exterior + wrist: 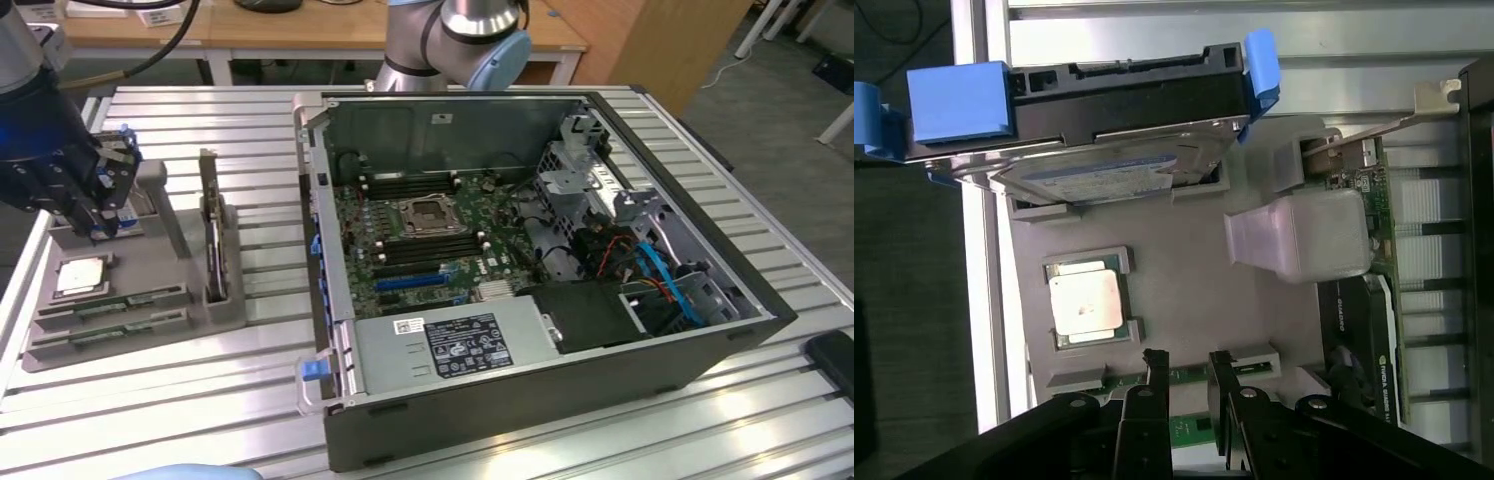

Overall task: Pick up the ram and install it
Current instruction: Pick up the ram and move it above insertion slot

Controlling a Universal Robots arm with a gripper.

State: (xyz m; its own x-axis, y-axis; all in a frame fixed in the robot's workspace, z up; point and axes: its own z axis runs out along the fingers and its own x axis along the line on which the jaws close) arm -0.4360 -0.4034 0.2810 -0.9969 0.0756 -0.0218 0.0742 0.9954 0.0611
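In the exterior view, the black claw (pixel 96 232) hung over a grey moulded tray (pixel 160 262) on the slatted metal tabletop (pixel 200 400), touching nothing. The ram (pixel 114 300), a long thin green circuit-board stick, stood on its long edge in a tray slot nearer the camera than the claw, just past a square silver processor (pixel 80 275). A tall dark expansion card (pixel 210 230) stood on edge near the claw, and the open black computer case (pixel 441 130) sat well apart beyond it.

In the wrist view, the claw (pixel 1186 358) stood open and empty. Its two black fingers (pixel 1154 378) were apart, and the ram (pixel 1189 376) showed in the gap between them, standing in the tray (pixel 1184 270). Beyond the fingertips lay the processor (pixel 1086 303), then a blue-labelled silver hard drive (pixel 1114 178).
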